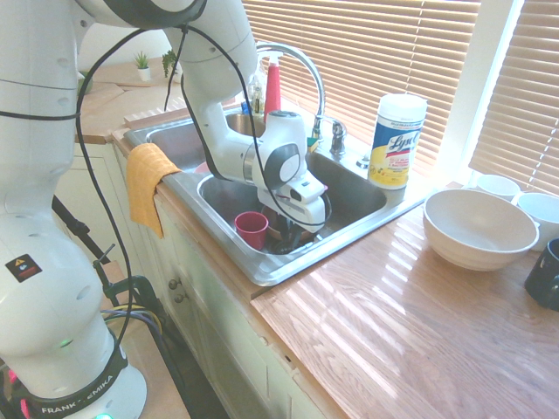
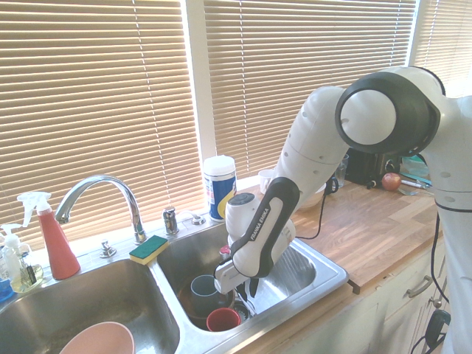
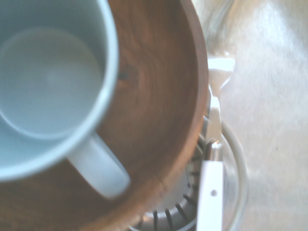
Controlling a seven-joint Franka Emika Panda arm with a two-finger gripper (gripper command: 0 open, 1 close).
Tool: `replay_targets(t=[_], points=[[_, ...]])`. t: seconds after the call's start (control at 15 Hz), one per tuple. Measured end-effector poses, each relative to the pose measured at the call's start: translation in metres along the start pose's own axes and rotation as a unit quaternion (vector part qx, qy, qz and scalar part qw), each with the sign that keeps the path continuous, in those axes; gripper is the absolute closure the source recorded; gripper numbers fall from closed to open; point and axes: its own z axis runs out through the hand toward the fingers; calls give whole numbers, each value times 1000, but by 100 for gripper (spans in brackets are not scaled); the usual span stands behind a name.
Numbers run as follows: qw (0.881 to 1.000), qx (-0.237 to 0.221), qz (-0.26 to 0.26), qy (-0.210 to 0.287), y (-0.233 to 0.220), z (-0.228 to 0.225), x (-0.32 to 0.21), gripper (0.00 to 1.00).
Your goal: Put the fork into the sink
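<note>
The end effector (image 2: 249, 289) was pictured lowered into the right-hand basin of the sink (image 2: 324, 274), pointing straight down. How far its fingers stood apart could not be made out, the arm's own body and the basin's shadow hiding them in both outside views. The fork (image 3: 211, 190) was seen in the wrist view only: its white handle rose from the frame's lower edge and its metal end lay over the drain, just beside the rim of a brown wooden bowl (image 3: 159, 120). Whether it was gripped or lying loose could not be told. A pale blue mug (image 2: 203, 286) stood inside that bowl, and a small red cup (image 1: 251, 229) stood near the bowl, toward the sink's front wall. The white arm was bent at the elbow, wrist dipped into the basin.
</note>
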Motion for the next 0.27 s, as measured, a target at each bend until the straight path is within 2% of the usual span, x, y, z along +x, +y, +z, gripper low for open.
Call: replay_targets(t=[0.13,0.27], points=[[1000,11,7,4,-4,-12,3,0],[999,28,10,15,-11,-46,7,0]])
